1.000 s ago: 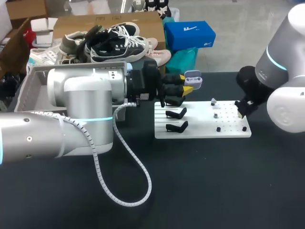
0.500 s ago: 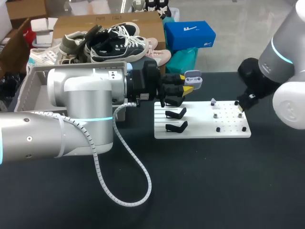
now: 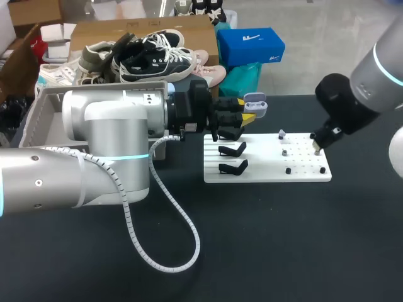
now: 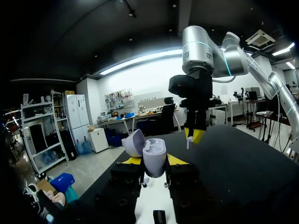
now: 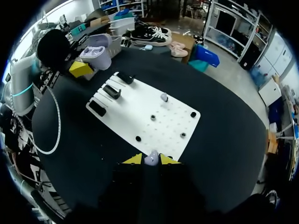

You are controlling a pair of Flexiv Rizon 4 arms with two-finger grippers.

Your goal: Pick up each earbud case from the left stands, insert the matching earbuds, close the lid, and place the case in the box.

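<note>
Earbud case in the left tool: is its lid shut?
No: in the left wrist view the earbud case, held in the left tool, has its lid swung open to one side.

Case (image 3: 255, 104) in left hand (image 3: 244, 109), behind board (image 3: 302, 173); right hand (image 3: 317, 148) over board's right end, apparently holding earbud (image 5: 151, 157).

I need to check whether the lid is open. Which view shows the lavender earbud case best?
The left wrist view: the lavender plastic earbud case sits close and central, lid open, held between the left gripper's fingers. The head view shows it small, just past the arm; the right wrist view shows it far off.
</note>
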